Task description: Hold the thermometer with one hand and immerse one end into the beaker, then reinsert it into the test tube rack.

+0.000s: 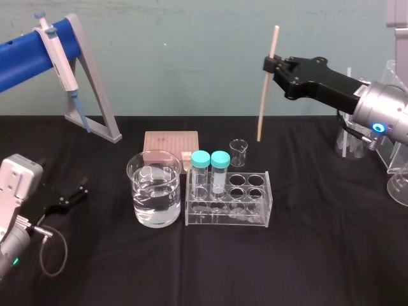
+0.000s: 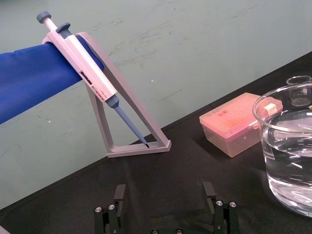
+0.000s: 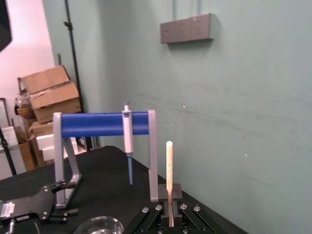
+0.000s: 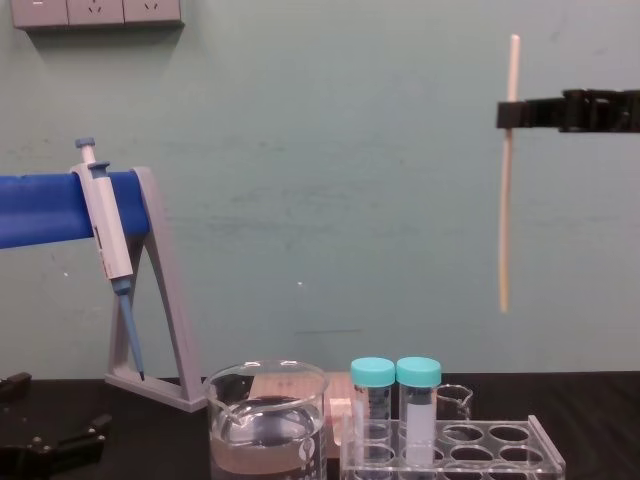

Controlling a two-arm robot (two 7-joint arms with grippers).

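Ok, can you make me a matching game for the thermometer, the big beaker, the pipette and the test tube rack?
Things:
1. thermometer
2. beaker
3. pipette
4. test tube rack

What it's doing:
A. holds two teal-capped tubes
B. hangs on the blue bar
C. held up in the air by the right gripper
D. has water in it

Pairs: 1-C, 2-D, 3-B, 4-A.

The left gripper is open, low on the left.
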